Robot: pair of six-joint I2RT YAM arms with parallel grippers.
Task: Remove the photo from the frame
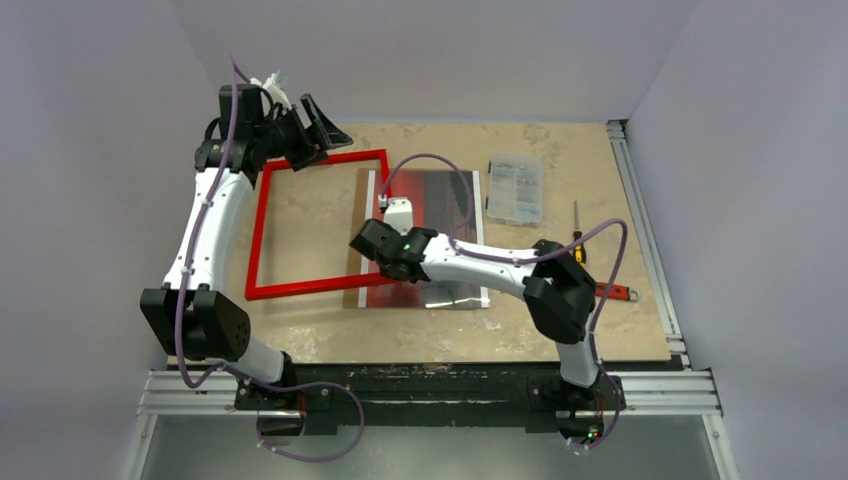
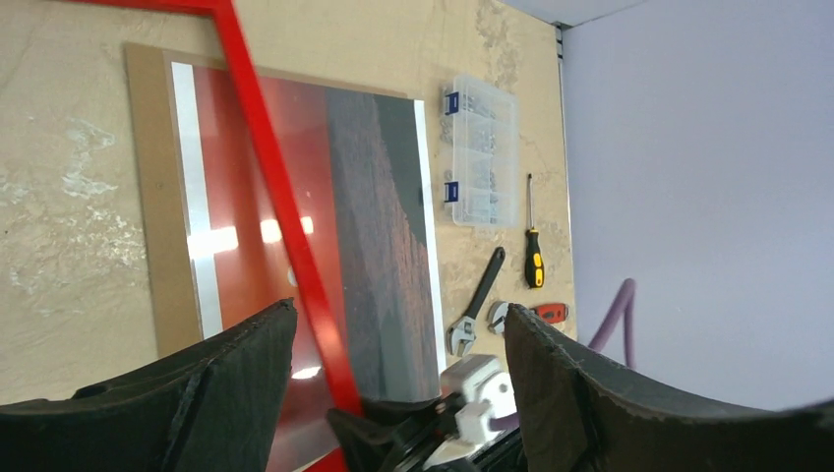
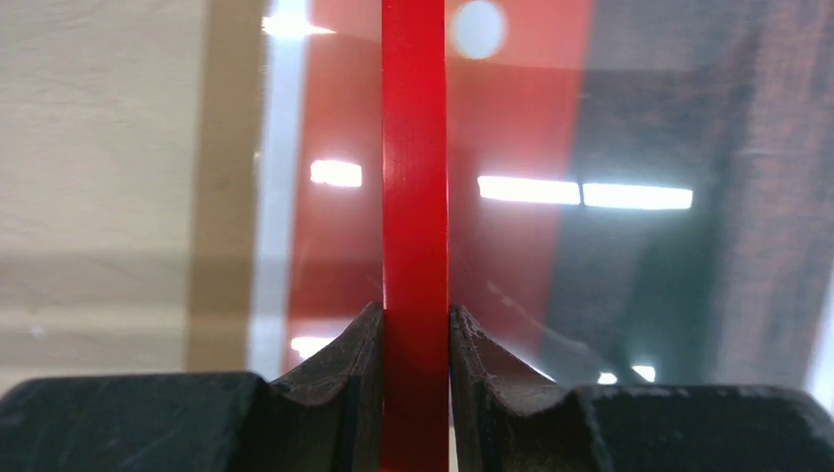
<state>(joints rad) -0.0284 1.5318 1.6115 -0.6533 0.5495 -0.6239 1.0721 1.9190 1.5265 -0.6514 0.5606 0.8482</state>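
Note:
The photo (image 1: 430,235), a glossy sunset print on a brown board, lies flat on the table. The red frame (image 1: 258,225) sits shifted to its left, and only the frame's right bar and the right end of its front bar cross the print. My right gripper (image 1: 380,252) is shut on that right bar, which runs straight up between the fingers in the right wrist view, frame (image 3: 414,187), gripper (image 3: 414,320), photo (image 3: 610,246) beneath. My left gripper (image 1: 312,128) hangs open over the frame's far bar, holding nothing. In the left wrist view the left gripper (image 2: 398,313) looks down on the frame bar (image 2: 273,187) and the photo (image 2: 379,197).
A clear plastic parts box (image 1: 516,187) stands right of the photo, with a yellow-handled screwdriver (image 1: 577,232) and a wrench with a red-handled tool (image 1: 612,292) nearer the table's right edge. A metal rail (image 1: 640,215) runs along that edge. Grey walls close in the left, back and right.

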